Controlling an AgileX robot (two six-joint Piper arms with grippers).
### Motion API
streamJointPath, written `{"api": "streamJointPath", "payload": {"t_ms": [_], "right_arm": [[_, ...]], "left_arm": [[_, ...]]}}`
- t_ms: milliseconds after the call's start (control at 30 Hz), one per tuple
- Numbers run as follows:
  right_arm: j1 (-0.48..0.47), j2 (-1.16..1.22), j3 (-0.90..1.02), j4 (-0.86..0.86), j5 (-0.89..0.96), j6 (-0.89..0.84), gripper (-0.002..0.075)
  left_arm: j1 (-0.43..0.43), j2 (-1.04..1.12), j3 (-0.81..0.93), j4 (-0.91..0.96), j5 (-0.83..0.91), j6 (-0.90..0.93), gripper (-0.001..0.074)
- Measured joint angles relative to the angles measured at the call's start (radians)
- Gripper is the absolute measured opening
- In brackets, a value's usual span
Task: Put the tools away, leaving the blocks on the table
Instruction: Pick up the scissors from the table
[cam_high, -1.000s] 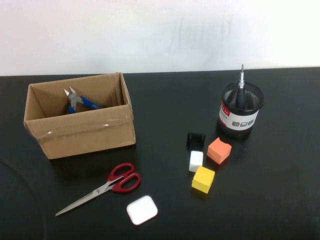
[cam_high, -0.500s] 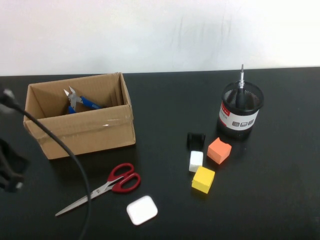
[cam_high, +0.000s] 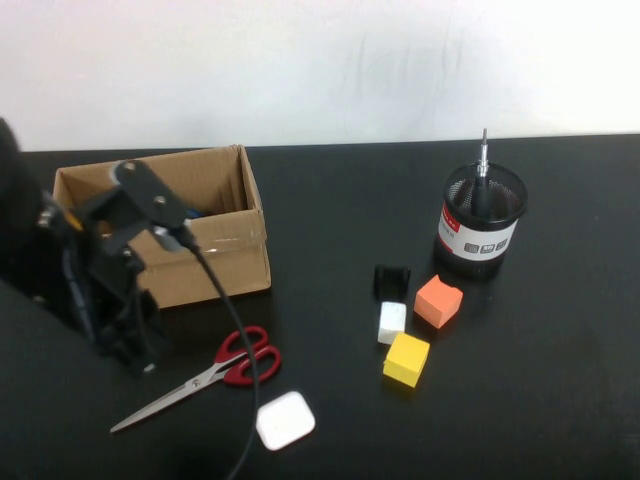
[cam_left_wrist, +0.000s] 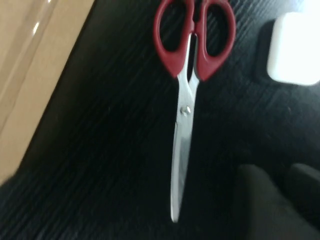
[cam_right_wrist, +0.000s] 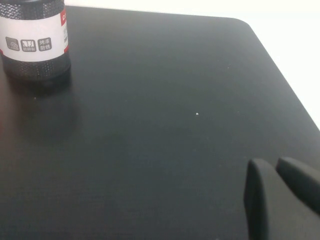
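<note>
The red-handled scissors lie closed on the black table in front of the box; they also show in the left wrist view. My left gripper hangs just left of them, fingers close together and empty, and shows in its wrist view. The black screwdriver stands in the mesh pen holder. The side cutters are hidden behind my left arm, inside the cardboard box. The orange block, white block and yellow block sit together. My right gripper is shut over bare table.
A white rounded case lies right of the scissors' handles, also in the left wrist view. A small black object sits behind the white block. The pen holder also shows in the right wrist view. The left arm's cable crosses the scissors.
My left arm has come into view from the left, swung across the box front, and its gripper now hangs by the scissors. Nothing on the table has moved.
</note>
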Motion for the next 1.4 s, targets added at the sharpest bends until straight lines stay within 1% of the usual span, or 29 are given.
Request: {"api": "streamJointPath", "payload": {"t_ms": [133,167,267,433,500,967,1400], "right_arm": [[0.0,0.0,0.0,0.0,0.0,0.0,-0.0007],[0.0,0.0,0.0,0.0,0.0,0.0,-0.0008],[0.0,0.0,0.0,0.0,0.0,0.0,-0.0008],[0.0,0.0,0.0,0.0,0.0,0.0,-0.0008],[0.0,0.0,0.0,0.0,0.0,0.0,-0.0008],[0.0,0.0,0.0,0.0,0.0,0.0,-0.0008],[0.0,0.0,0.0,0.0,0.0,0.0,-0.0008]], "left_arm": [[-0.036,0.073,-0.004,0.004,-0.05,-0.015,0.0283],[-0.044,0.091,-0.005,0.009,-0.063,-0.038,0.0316],[-0.076,0.135,-0.007,0.046,-0.081,-0.077,0.036],[-0.139,0.177,-0.007,0.134,-0.087,-0.089,0.0375],[-0.149,0.192,-0.007,0.143,-0.093,-0.091,0.0375],[-0.151,0.318,-0.009,0.163,-0.161,-0.161,0.0378],[-0.151,0.405,-0.009,0.196,-0.222,-0.166,0.0378]]}}
